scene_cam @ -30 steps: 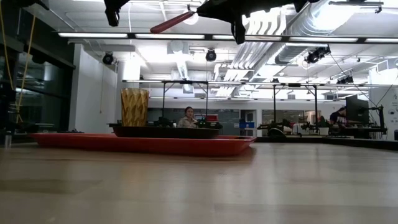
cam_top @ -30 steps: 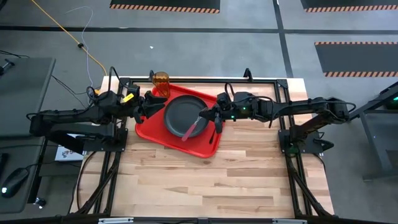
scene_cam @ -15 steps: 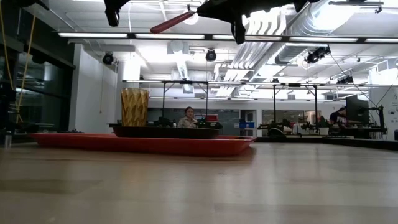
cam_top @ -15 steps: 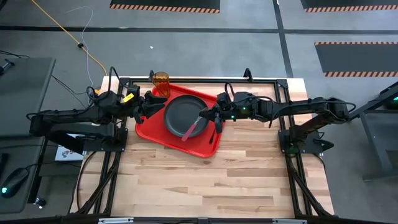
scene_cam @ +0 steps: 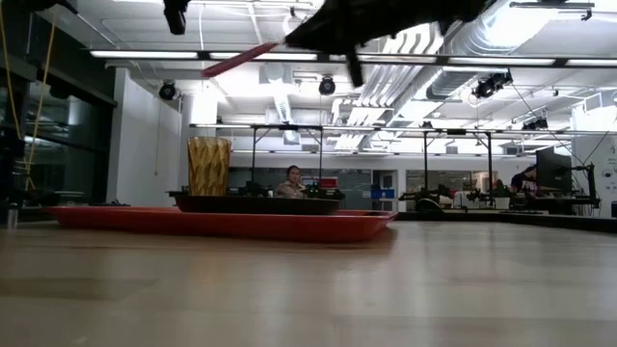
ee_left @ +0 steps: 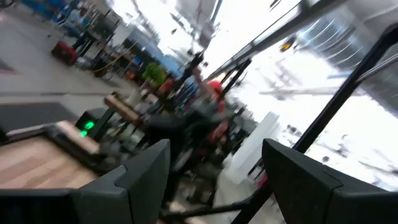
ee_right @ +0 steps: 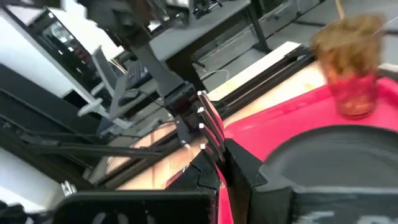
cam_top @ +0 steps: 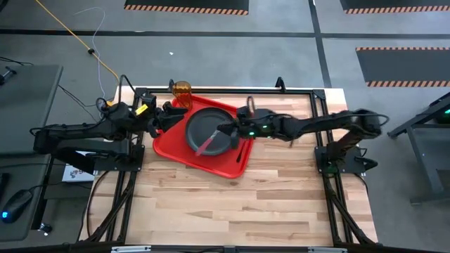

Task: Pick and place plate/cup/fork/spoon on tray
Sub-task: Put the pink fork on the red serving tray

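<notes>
The red tray (cam_top: 238, 166) lies at the table's far left. The black plate (cam_top: 202, 124) rests in it. The amber cup (cam_top: 182, 90) stands upright at its far corner. My right gripper (cam_top: 224, 131) hovers over the plate, shut on the fork (cam_top: 208, 145). The fork's pink handle (scene_cam: 241, 60) slants down. A slim dark stick (cam_top: 233, 140) lies on the tray, right of the plate; whether it is the spoon I cannot tell. My left gripper (cam_top: 167, 118) waits open at the tray's left edge, tipped upward, with nothing between its fingers (ee_left: 143, 174). My right gripper pinches the fork between its two shut fingers at the inner end of the pink handle (cam_top: 219, 135); the tines show past the fingers. The fingers come nearly level from the table's right. The handle sticks out toward the near left, its free end lowest, clear above the plate.
Bare wooden tabletop (cam_top: 232, 204) stretches from the tray to the near edge and to the right. Black frame rails (cam_top: 295, 90) run along the far edge and the sides. Beyond the table a person (scene_cam: 290, 180) sits in the room.
My right gripper has gone toward the table's left edge and down a little, further over the plate, rolling slightly, and stays shut. The fork has travelled with it, its free end now lower, clear of the plate.
</notes>
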Robot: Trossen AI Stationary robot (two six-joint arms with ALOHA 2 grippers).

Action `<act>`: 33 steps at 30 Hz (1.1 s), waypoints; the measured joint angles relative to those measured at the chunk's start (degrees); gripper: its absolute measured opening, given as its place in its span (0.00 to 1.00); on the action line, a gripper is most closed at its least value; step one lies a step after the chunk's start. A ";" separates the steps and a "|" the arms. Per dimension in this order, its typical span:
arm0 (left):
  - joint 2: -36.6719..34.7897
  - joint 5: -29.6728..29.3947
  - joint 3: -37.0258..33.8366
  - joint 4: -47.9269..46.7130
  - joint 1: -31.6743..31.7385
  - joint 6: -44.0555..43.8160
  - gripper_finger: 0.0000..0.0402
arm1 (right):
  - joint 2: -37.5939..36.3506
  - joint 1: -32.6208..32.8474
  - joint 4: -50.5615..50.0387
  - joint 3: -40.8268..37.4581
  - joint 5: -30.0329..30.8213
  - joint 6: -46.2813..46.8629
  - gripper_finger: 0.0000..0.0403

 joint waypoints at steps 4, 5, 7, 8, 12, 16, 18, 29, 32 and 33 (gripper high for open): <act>0.02 0.01 -0.03 7.11 0.00 -1.83 0.61 | 9.84 -0.55 3.64 6.46 -3.19 1.67 0.00; 0.02 0.02 -0.03 9.31 0.00 -1.85 0.61 | 12.34 -0.74 3.52 9.04 -4.18 1.41 0.00; -0.04 0.02 -0.03 14.29 0.00 -1.82 0.61 | 17.23 -1.12 2.31 14.96 -6.05 -0.06 0.00; -0.10 0.02 -0.03 16.70 0.00 -1.81 0.61 | 19.53 -1.35 1.21 18.06 -6.84 -1.02 0.00; -0.21 0.00 -0.03 22.27 0.00 -1.70 0.61 | 27.85 -2.93 -8.94 30.29 -12.73 -5.03 0.00; -0.76 0.02 -0.03 22.39 0.00 -1.85 0.61 | 31.79 -4.35 -21.19 37.77 -20.41 -10.71 0.00; -0.79 0.02 -0.03 22.39 0.00 -1.87 0.61 | 31.33 -4.99 -25.52 38.88 -23.71 -13.26 0.00; -0.76 0.04 -0.01 21.89 0.00 -1.78 0.61 | 11.89 -6.41 -43.94 20.23 -25.83 -17.79 0.00; -0.76 0.02 0.01 21.75 0.00 -1.72 0.61 | 1.96 -6.33 -35.99 6.95 -24.47 -9.80 0.00; -0.74 0.02 0.01 21.75 0.00 -1.70 0.61 | -1.13 -6.24 -32.66 2.59 -23.81 -6.54 0.00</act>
